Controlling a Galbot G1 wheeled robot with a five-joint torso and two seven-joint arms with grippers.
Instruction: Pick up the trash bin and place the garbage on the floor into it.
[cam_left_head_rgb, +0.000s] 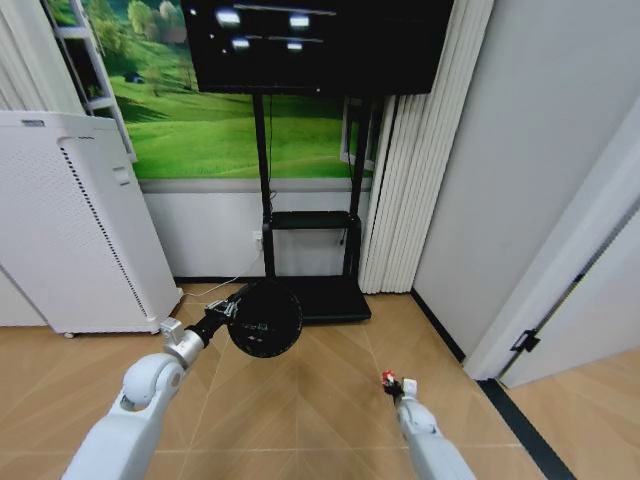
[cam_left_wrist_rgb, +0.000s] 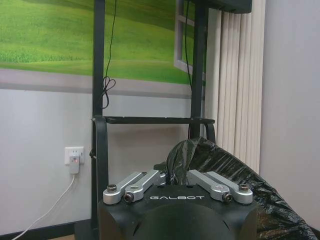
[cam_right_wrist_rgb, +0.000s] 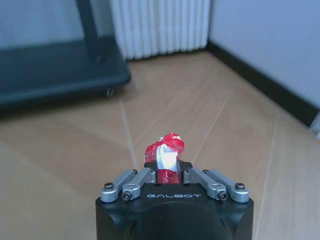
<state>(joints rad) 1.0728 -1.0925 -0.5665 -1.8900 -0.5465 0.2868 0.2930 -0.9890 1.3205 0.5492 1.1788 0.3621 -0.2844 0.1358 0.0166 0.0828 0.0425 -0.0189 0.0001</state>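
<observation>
1. Right pincer (cam_right_wrist_rgb: 167, 167) is clamped on 1 red-and-white scrap (cam_right_wrist_rgb: 165, 149), held above the wooden floor (cam_right_wrist_rgb: 225, 125).
2. Left pincer (cam_left_head_rgb: 228, 312) grips the trash bin (cam_left_head_rgb: 264, 318) by its black bag-lined rim, lifted in front of the TV stand (cam_left_head_rgb: 305, 225).

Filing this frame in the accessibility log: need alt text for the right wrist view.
The right gripper is shut on a crumpled red-and-white scrap of garbage, held above a light wood plank floor. Behind stand a black stand base, white pleated curtains and a grey wall with black baseboard.
</observation>
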